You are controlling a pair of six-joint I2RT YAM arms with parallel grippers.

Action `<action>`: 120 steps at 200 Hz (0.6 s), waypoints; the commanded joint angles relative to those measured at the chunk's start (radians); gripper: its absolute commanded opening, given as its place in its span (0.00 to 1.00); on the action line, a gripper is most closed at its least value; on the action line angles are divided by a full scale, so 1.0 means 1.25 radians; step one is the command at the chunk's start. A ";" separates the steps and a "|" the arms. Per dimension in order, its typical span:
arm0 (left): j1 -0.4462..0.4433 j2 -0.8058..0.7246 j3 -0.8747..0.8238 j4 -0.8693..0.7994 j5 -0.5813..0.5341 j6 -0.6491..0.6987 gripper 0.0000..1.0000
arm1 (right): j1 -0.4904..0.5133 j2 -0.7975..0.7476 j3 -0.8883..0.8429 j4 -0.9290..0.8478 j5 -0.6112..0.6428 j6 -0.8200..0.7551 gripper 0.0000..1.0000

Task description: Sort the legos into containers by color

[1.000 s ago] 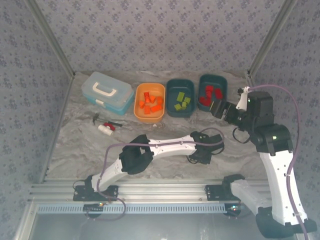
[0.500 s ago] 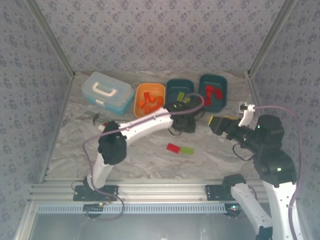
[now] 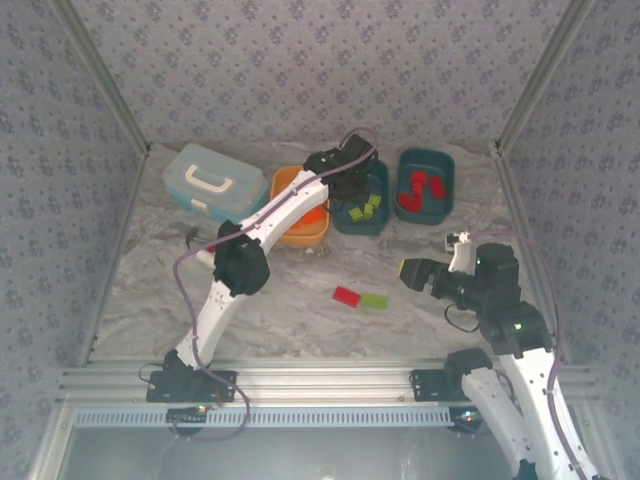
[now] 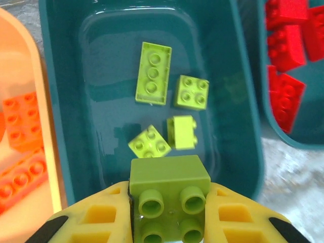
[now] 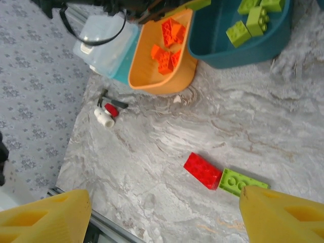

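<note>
A grey marbled counter (image 3: 150, 300) sits between patterned walls, with three bins in a row along its far edge. The held green brick (image 4: 169, 190) is pinched between the yellow fingers of the left hand (image 4: 169, 205), studs facing the camera. It hangs over the middle teal bin (image 4: 245, 101), where four green bricks (image 4: 153, 72) already lie.

The step looks like a simple release. To do it well, the hand should be well inside the rim before it opens, since the orange bin (image 4: 48, 126) touches or nearly touches this one on the left, and the end teal bin (image 3: 441, 164) with the red bricks is just beside it on the right. A low, gentle drop would likely keep the brick from bouncing out.

Near the middle of the counter, a loose red brick (image 5: 202, 170) and a loose green one (image 5: 238, 181) lie touching or nearly so. The right hand (image 5: 162, 212) hovers above them, spread wide and empty.
</note>
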 commanded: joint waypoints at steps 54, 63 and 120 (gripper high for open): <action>0.038 0.110 0.070 0.008 0.028 0.036 0.25 | 0.050 -0.016 -0.035 -0.006 0.034 0.022 0.79; 0.038 0.115 0.070 0.009 0.031 0.037 0.27 | 0.056 -0.016 -0.043 -0.005 0.042 0.026 0.79; 0.039 0.118 0.076 -0.003 0.038 0.029 0.42 | 0.131 0.019 -0.045 -0.021 0.127 0.035 0.78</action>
